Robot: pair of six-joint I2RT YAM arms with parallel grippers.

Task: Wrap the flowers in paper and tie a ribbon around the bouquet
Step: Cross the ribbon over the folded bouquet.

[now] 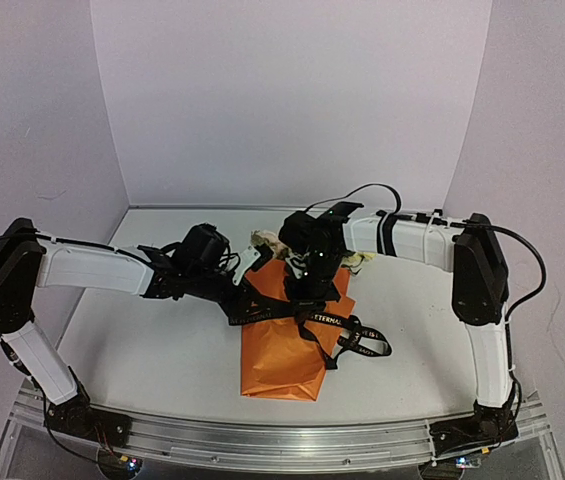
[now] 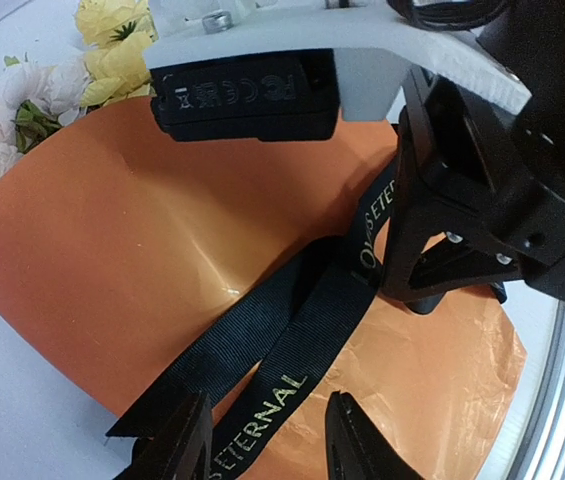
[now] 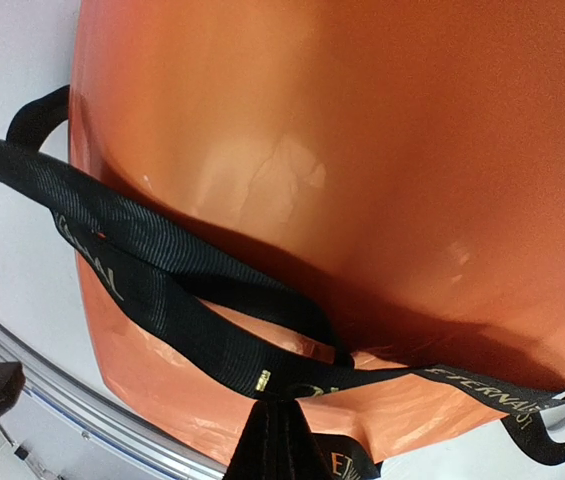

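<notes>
The bouquet lies mid-surface, the orange paper ending near the front rail and the flowers pointing backward, with open surface on either side. The left gripper stands parted, straddling the ribbon. The right gripper is pinched onto a ribbon strand.

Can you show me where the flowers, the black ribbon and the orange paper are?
flowers point(image 2: 112, 50), left wrist view, on a yellow bloom.
ribbon point(image 2: 297, 335), left wrist view, on the middle of the lettered strip.
paper point(image 2: 132, 250), left wrist view, on its bare orange face.
</notes>
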